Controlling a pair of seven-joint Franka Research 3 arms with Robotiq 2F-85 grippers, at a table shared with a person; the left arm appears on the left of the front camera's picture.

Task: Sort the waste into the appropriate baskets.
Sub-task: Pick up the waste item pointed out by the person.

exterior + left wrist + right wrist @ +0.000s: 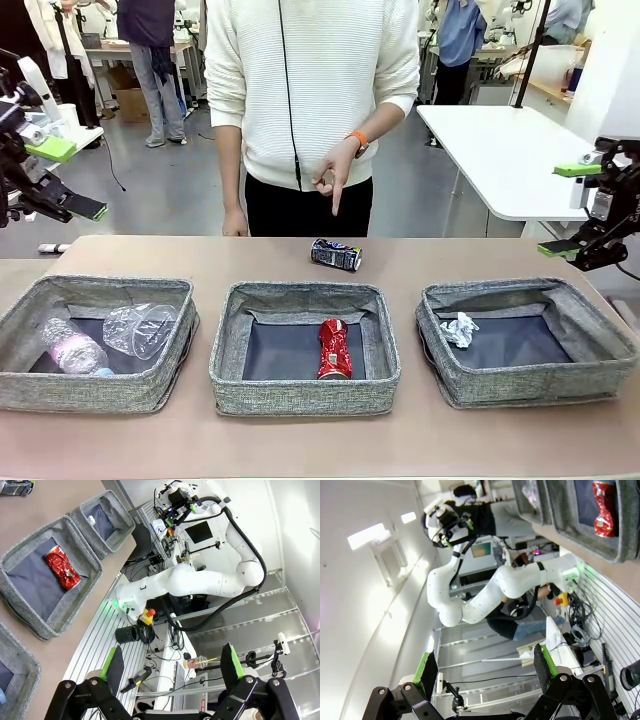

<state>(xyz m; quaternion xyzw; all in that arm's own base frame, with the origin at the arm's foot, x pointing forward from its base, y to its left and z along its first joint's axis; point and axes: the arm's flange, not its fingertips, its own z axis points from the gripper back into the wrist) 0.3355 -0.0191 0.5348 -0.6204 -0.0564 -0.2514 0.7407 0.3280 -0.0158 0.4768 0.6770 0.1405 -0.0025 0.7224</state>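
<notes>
Three grey woven baskets stand in a row. The left basket (90, 390) holds a clear bottle (75, 352) and a clear cup (140, 328). A crushed red can (333, 349) (62, 567) (603, 502) lies in the middle basket (300, 395). In the right basket (540, 385) sits a white paper wad (460, 329). A crushed dark printed can (335, 255) (15, 486) lies on the table behind the middle basket, and a person's hand (333, 180) points down at it. My left gripper (65, 178) (170, 665) and right gripper (570, 210) (485, 667) hang open, high at the table's sides.
The person stands at the far edge, right behind the dark can. A small white thing lies on the floor beyond the table's far left corner. A white table (500, 150) stands behind at the right. Bare tabletop runs in front of the baskets.
</notes>
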